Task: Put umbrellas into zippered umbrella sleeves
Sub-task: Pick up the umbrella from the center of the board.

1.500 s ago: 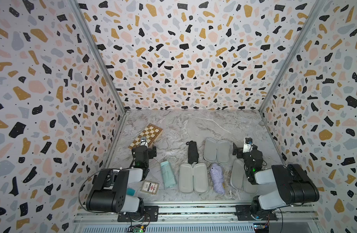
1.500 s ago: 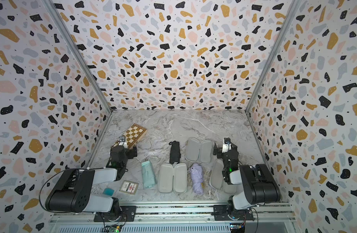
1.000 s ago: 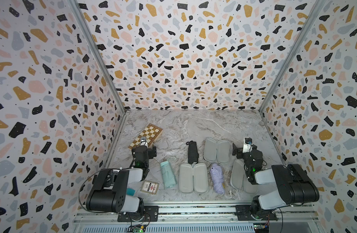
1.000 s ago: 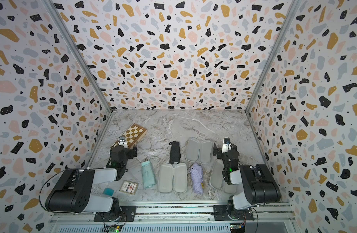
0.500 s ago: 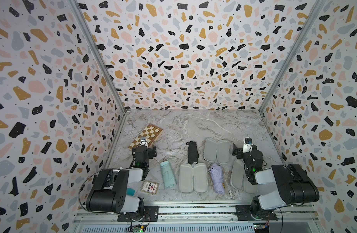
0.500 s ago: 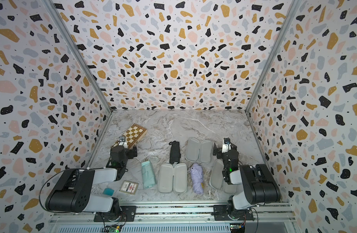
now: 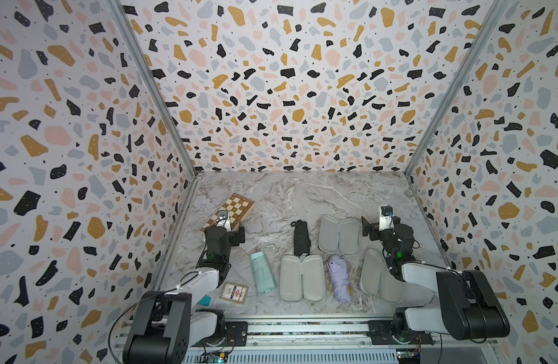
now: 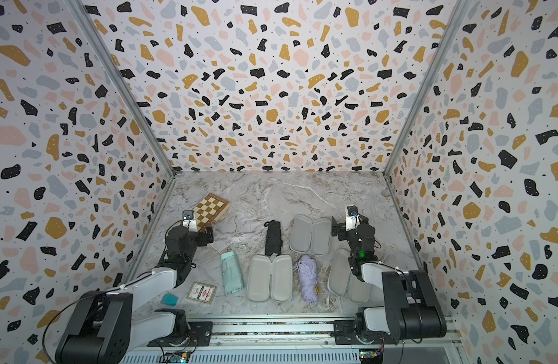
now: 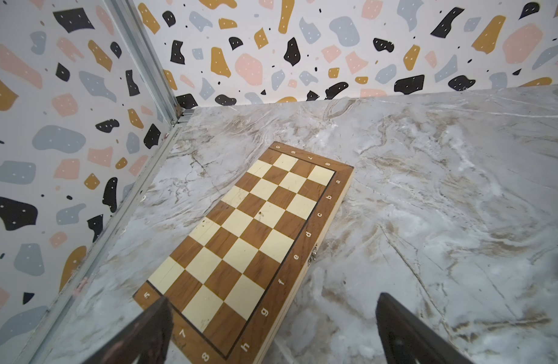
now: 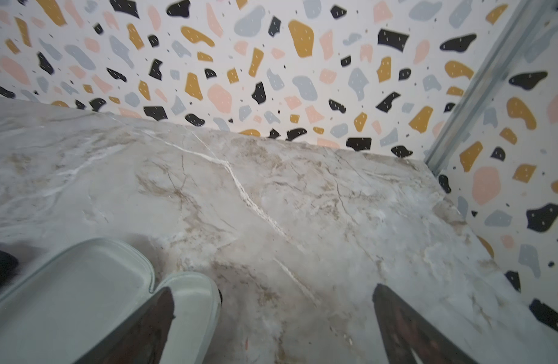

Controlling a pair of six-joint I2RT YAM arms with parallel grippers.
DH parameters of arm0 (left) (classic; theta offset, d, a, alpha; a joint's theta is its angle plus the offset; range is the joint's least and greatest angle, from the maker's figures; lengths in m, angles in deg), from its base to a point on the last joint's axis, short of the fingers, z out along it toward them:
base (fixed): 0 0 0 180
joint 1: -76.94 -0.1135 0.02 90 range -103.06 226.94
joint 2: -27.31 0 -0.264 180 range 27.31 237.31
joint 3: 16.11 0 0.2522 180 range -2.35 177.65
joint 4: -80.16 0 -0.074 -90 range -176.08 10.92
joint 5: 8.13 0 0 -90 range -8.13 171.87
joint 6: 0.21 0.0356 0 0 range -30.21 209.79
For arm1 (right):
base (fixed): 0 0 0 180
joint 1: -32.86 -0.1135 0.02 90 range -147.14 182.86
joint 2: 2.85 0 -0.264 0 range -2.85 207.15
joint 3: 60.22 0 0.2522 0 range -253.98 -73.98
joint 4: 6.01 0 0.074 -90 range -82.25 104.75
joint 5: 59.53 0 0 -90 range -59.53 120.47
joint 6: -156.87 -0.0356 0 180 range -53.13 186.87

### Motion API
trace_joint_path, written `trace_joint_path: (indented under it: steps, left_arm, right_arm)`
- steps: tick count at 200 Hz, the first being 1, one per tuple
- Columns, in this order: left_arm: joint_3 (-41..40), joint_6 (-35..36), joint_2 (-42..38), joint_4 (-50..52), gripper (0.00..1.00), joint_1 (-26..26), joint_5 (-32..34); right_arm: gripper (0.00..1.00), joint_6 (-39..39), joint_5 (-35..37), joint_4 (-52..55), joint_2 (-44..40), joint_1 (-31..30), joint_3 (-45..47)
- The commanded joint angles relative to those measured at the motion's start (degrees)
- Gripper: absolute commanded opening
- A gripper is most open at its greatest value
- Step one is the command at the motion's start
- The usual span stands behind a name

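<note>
Umbrellas (image 7: 301,238) all loose on the marble (image 7: 303,195), none in a sleeve yet. Judged to be the very start, with the reach for a first pick not begun.

Left gripper (image 9: 273,299): jaws spread wide, nothing between them, hovering over the near corner of the chessboard box (image 9: 258,227), well apart from the middle sleeve (image 7: 302,277) on the left arm's side. Right gripper (image 10: 273,288): likewise spread and empty, beyond the middle sleeve toward the back wall (image 7: 287,94) and off to the right arm's side, just beside or just over the edge of the far sleeve (image 10: 66,299).

Outward from there, everything placed against the middle sleeve, itself lying open with grey lining up. Mint green umbrella (image 7: 263,273) just beside it on the left arm's side, roughly parallel. Black umbrella (image 7: 301,238) just past its far end, near tip at or touching the rim; cannot tell which. Lilac umbrella (image 7: 339,277) just beside it on the right arm's side. Third sleeve (image 7: 373,277) past the lilac one, open too, partly hidden under the right arm. Card pack (image 7: 234,292) past the mint green one, further to the left arm's side.

Next move, as a judgement: lower one gripper across an umbrella's middle, close on the soft bundle, lift, and lay it lengthwise in one half of an open sleeve. Then fold the other half over and run the zip, probably with the second gripper pinning the shell. Nearest picks: mint green for the left arm, lilac for the right. Shell colours not showing from above, so matching by colour unsettled.
</note>
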Motion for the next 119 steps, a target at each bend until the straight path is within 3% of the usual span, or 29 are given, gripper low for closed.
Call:
trace_joint_path:
  steps: [1,16,37,54,72,97,119]
  left_arm:
    - [2.32,-2.36,-7.59,5.28,0.99,-0.25,-6.02]
    - [2.31,-9.65,-11.67,4.17,0.99,-0.24,-10.1]
    - [4.25,-23.45,-12.65,7.22,0.99,-0.19,-12.15]
    - [5.87,-30.17,-12.41,11.08,0.99,-0.21,-16.07]
    - [4.37,-35.53,-13.65,8.0,0.99,-0.25,-21.56]
    - [0.5,-39.68,-19.88,3.91,0.99,-0.25,-26.51]
    - [-2.47,-44.85,-23.26,4.25,0.99,-0.17,-25.16]
  right_arm:
    - [1.0,1.46,-8.64,7.45,-5.71,-0.19,-1.41]
    - [1.0,-1.28,-10.79,12.58,-9.09,-0.46,-3.01]
    - [1.0,-14.09,-9.5,27.75,-11.82,-0.54,-9.17]
    - [1.0,-15.22,-14.65,36.79,-12.4,-0.65,-13.1]
    - [1.0,-20.37,-17.95,37.38,-13.71,-0.44,-12.33]
    - [1.0,-21.32,-34.3,32.55,-15.3,-0.36,-9.41]
    - [1.0,-27.82,-34.89,32.08,-17.61,-0.1,-7.76]
